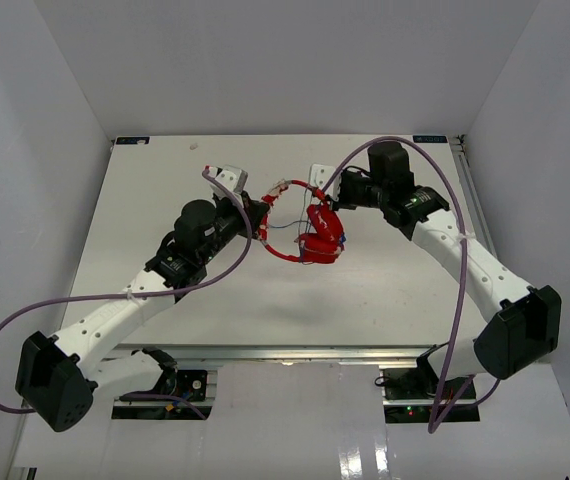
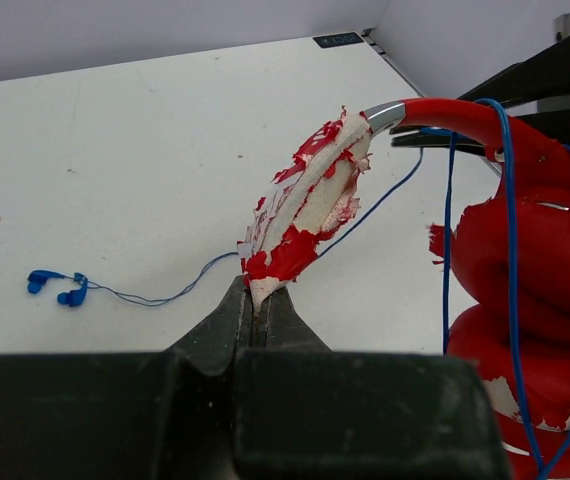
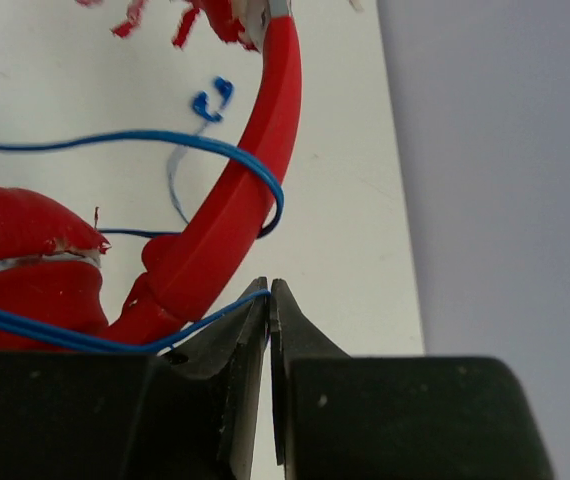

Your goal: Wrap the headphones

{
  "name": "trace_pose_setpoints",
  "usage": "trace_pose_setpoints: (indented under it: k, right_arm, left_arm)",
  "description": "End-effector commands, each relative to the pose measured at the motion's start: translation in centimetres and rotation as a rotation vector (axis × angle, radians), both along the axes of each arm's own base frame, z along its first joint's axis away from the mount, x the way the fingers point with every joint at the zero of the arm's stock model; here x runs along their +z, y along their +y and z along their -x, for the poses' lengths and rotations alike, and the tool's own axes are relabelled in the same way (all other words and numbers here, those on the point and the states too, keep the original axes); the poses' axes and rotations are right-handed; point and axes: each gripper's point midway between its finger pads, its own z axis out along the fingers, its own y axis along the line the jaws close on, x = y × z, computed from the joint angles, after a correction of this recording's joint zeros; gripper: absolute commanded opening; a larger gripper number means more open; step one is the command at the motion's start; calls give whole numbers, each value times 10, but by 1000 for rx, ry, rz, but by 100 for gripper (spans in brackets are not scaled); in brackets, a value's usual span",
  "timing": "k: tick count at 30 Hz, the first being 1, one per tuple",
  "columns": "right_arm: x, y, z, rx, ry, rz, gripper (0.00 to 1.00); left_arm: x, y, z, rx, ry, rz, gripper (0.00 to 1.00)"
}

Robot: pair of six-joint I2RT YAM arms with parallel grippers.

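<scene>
White counter [image 1: 165, 200], matte. Pale walls [image 1: 25, 120] on left, far and right sides. Dark label [image 1: 131, 141] at far left corner; second label [image 1: 427, 139] at far right.

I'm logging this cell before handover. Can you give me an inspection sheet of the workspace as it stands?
Surface: white table, no spills seen.
Job's things: red headphones held between both grippers; headband padding peeling; thin blue cable looped over the ear cups; blue earbuds lying on the table.
Clutter: nothing seen.
Grippers: left gripper fingers shut on the headband's middle; right gripper fingers shut on the cable.
Cables: purple robot cables loop loosely beside both arms.
Surroundings: white walls on three sides.
</scene>
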Motion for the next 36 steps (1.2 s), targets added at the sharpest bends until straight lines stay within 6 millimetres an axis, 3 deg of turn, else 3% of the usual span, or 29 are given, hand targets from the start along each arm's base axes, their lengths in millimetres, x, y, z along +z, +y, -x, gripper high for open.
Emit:
trace_pose_setpoints:
  k: [1, 4, 11, 19, 26, 36]
  right_arm:
    - [-1, 21, 24, 140, 202, -179, 11]
    - [6, 27, 44, 243, 329, -291, 22]
    - [25, 20, 60, 332, 482, -463, 51]
    - [24, 24, 80, 404, 580, -579, 76]
    - [24, 28, 94, 490, 641, -724, 82]
    - [20, 35, 71, 464, 615, -804, 82]
  left_arm:
    - [67, -13, 25, -124, -77, 210, 0]
    - [82, -12, 28, -125, -78, 253, 0]
    - [107, -10, 35, -135, -82, 298, 0]
    - [141, -13, 41, -159, -65, 381, 0]
    - [183, -19, 46, -198, -48, 480, 0]
    - [220, -17, 52, -217, -38, 574, 0]
